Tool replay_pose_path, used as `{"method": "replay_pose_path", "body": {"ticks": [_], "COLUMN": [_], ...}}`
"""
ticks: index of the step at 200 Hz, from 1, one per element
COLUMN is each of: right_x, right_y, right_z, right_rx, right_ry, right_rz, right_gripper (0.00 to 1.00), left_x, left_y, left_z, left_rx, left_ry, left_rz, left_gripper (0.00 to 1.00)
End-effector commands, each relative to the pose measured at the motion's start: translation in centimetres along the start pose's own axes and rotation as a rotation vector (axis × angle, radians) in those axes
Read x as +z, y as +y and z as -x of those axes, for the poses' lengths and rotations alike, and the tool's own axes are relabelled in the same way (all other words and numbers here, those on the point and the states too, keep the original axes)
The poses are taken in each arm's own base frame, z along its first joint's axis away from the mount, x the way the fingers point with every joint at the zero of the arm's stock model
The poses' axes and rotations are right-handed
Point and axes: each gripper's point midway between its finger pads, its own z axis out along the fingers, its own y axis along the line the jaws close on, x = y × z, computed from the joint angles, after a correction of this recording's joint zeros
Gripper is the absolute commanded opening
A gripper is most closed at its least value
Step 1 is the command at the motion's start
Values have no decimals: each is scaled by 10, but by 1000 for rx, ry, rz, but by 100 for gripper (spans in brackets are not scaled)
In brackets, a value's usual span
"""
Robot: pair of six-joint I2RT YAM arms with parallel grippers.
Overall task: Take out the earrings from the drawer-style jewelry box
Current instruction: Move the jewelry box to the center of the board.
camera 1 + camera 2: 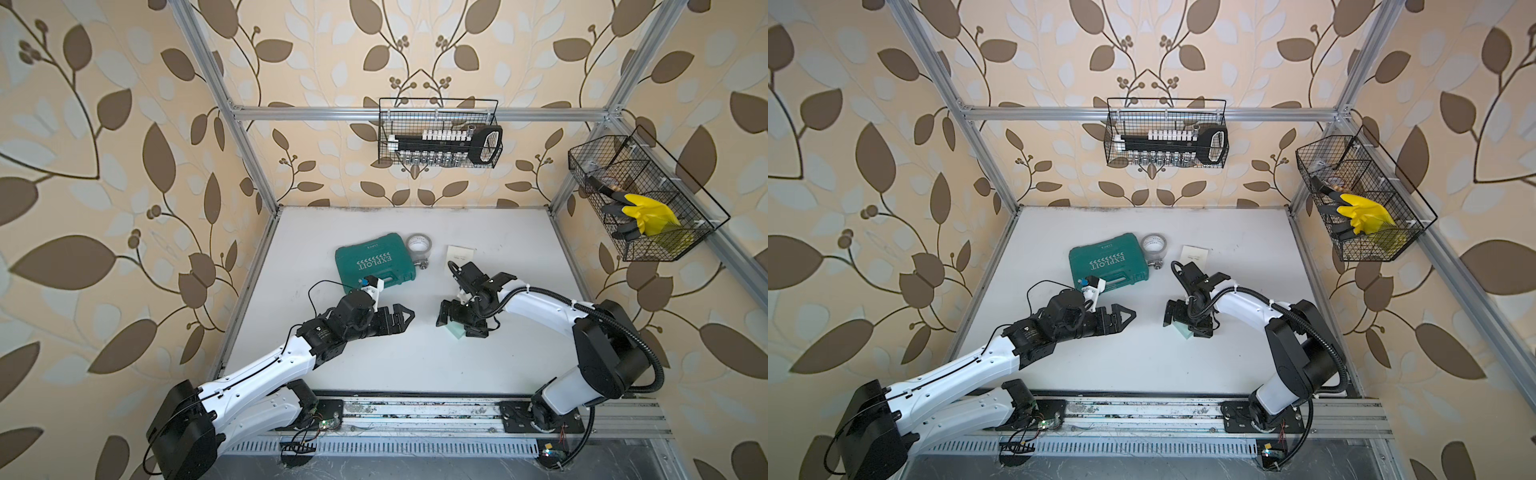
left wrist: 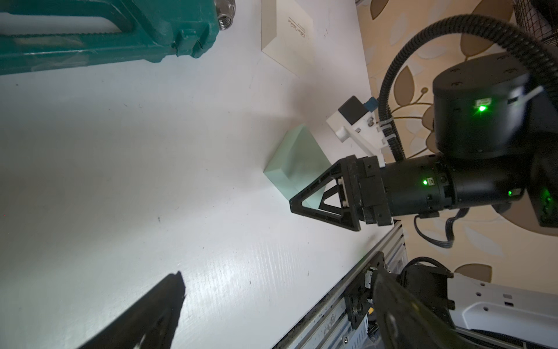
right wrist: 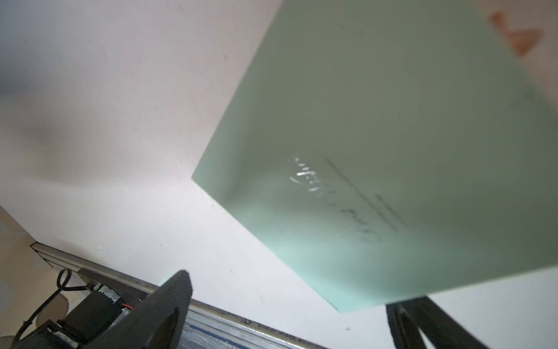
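**Mint box closed under the right hand, earrings out of sight**

The drawer-style jewelry box (image 3: 377, 145) is a flat, square, pale mint-green box with a smooth matte top. It bears a line of thin silvery script over fine printed lines. It lies flat on the white surface (image 1: 415, 374), toward the front and right of centre. No drawer gap shows on the sides in view. The earrings cannot be seen in any picture, so where they lie cannot be told.

In both top views the right hand (image 1: 459, 322) covers nearly the whole box, and only a mint corner peeks out beneath it. The left wrist view shows what those views hide: the box's full thickness and two of its sides, with the right hand's triangular fingers (image 2: 302, 208) reaching over its near end. The right wrist view alone shows the lettering. It also shows the fingers released, spread wide with one corner of the box between them. Contact cannot be judged.

The left hand (image 1: 409, 318) is likewise released and grasps nothing, over bare surface well apart from the box. Farther back lie a teal tool case (image 1: 376, 262), a tape roll (image 1: 419, 243) and a cream box (image 1: 460, 252).
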Motion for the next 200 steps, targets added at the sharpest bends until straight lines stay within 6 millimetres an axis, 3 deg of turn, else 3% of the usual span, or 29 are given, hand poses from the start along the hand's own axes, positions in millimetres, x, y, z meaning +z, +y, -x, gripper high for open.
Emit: {"method": "replay_pose_path", "body": {"ticks": [1, 74, 112, 140, 177, 200], "right_x": [4, 17, -10, -35, -56, -54], "right_y": [25, 72, 85, 64, 23, 12], "right_z": [4, 40, 43, 55, 102, 130], "right_rx": [5, 33, -36, -124, -110, -86], "right_ry": [8, -5, -47, -114, -187, -171], "right_rz": [41, 78, 80, 12, -30, -15], "right_gripper": [98, 93, 93, 93, 94, 95], "left_x": [-1, 0, 8, 16, 24, 26], "left_y": [-2, 2, 2, 6, 8, 6], "left_z": [-2, -2, -1, -3, -3, -1], "left_rx": [-1, -16, -49, -106, -143, -146], "left_ry": [-5, -7, -12, -7, -12, -11], "left_rz": [-9, 3, -9, -9, -14, -17], "left_gripper": [99, 99, 99, 99, 99, 99]}}
